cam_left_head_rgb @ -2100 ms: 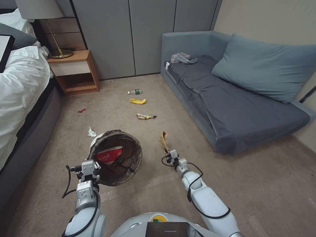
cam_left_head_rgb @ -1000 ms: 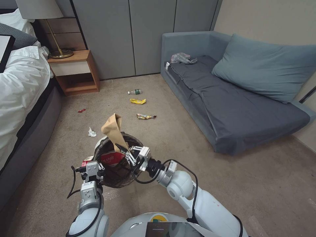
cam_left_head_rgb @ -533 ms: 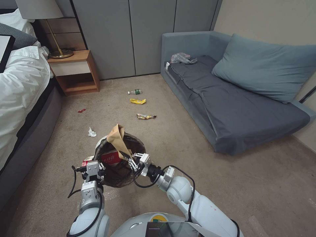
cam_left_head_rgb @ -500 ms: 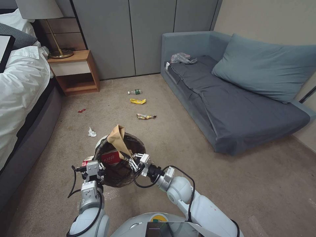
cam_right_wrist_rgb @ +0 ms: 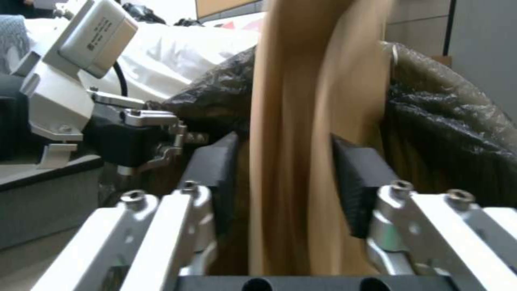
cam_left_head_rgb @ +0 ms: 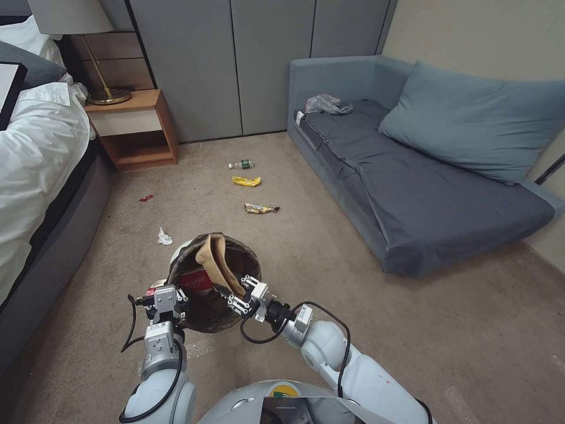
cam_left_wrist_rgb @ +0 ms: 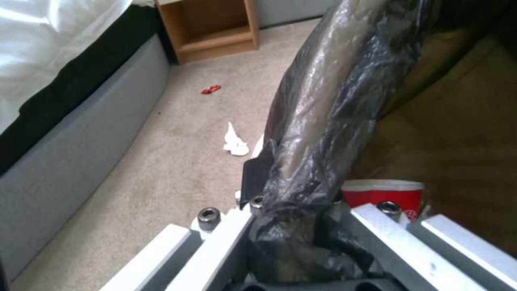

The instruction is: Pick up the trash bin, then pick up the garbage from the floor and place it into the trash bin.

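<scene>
Holding trash bin (cam_left_head_rgb: 194, 306), tan paper (cam_left_head_rgb: 216, 268) inside

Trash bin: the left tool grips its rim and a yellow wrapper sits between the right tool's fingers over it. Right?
No wrapper: the right wrist view shows tan paper between the fingers of the right tool. The left tool does grip the trash bin by its rim.

This is a bedroom, in a home or a hotel. A bed (cam_left_head_rgb: 35, 153) with white sheets stands on the left, a wooden nightstand (cam_left_head_rgb: 134, 126) with a brass lamp (cam_left_head_rgb: 88, 47) beside it. Grey wardrobe doors (cam_left_head_rgb: 253, 59) line the far wall, a blue-grey sofa (cam_left_head_rgb: 412, 188) with a big cushion (cam_left_head_rgb: 477, 118) stands on the right, and beige carpet (cam_left_head_rgb: 471, 330) covers the floor.
</scene>
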Available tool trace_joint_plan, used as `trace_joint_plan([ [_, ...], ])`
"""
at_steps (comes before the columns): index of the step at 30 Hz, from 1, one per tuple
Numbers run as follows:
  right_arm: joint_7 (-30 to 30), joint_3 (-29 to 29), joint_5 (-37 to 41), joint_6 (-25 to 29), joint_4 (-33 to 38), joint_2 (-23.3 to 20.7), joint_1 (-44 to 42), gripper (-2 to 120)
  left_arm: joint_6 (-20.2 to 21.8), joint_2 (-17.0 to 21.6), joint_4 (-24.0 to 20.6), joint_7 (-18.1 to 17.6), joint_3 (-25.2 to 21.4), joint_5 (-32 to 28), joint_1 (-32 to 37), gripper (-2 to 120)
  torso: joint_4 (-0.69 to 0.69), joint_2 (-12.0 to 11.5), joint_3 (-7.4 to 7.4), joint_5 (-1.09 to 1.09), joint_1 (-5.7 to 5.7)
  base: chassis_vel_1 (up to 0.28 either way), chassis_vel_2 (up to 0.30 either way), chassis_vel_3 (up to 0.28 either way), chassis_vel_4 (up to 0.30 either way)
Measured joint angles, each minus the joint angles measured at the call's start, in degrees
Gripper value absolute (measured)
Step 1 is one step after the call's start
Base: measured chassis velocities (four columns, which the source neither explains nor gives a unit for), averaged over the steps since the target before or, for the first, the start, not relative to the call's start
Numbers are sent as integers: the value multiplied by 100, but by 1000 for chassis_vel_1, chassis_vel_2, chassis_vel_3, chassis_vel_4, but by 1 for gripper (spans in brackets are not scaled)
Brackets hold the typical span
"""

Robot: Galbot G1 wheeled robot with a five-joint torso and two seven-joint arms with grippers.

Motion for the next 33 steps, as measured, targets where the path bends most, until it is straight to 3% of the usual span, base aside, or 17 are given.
trace_joint_plan([
  [1,0,0,0,0,0,0,0,44,0,0,0,0,0,0,0,0,0,0,0,0,0,0,0,0,0],
  [4,1,21,-28,-2,48,-24,-49,61,8,0,4,2,1,-6,-26,0,0,0,0,0,0,0,0,0,0],
  [9,2,41,-52,-4,86,-30,-73,75,11,1,11,2,9,-6,-27,0,0,0,0,0,0,0,0,0,0],
  [13,1,53,-91,-7,161,-60,-91,94,13,-4,11,3,12,-4,-28,0,0,0,0,0,0,0,0,0,0],
  [16,44,156,-155,1,388,-65,-158,100,15,8,34,5,13,-3,-31,0,0,0,0,0,0,0,0,0,0],
  [20,265,310,-209,-23,688,-61,-236,100,17,34,66,7,11,-5,-39,0,1,0,0,0,0,0,0,0,0],
  [26,1222,1089,-737,-475,1772,38,-814,100,26,160,117,4,-26,-82,-79,0,0,-1,0,0,0,0,0,0,0],
  [29,1795,1779,-852,-735,2496,242,-1477,100,32,241,114,6,-80,-146,-81,0,-1,-1,0,0,0,0,0,0,0],
  [33,2190,2285,-881,-856,2907,468,-2089,100,32,317,88,10,-122,-206,-58,0,-1,0,0,0,0,0,0,0,0],
])
